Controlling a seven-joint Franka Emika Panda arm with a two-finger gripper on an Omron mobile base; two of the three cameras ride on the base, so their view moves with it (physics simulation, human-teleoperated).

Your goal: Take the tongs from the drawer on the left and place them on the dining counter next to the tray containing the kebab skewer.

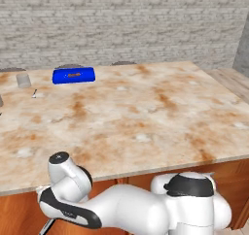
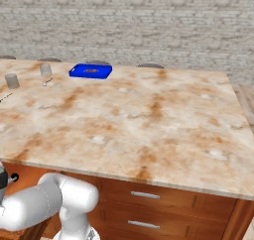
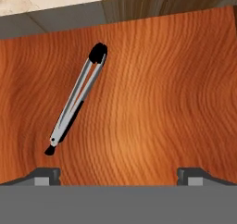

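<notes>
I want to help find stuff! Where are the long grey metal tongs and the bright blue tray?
Long grey metal tongs [image 3: 76, 98]: hand view, middle of the arms.
Bright blue rectangular tray [image 1: 87, 75]: left base view, right part.

The light is bright and even, with no glare. Ahead of the gripper [image 3: 118, 174], the tongs [image 3: 76, 98] cast a thin dark shadow on the wood. The far edge of the surface [image 1: 146, 117] looks a little soft and grainy.
</notes>
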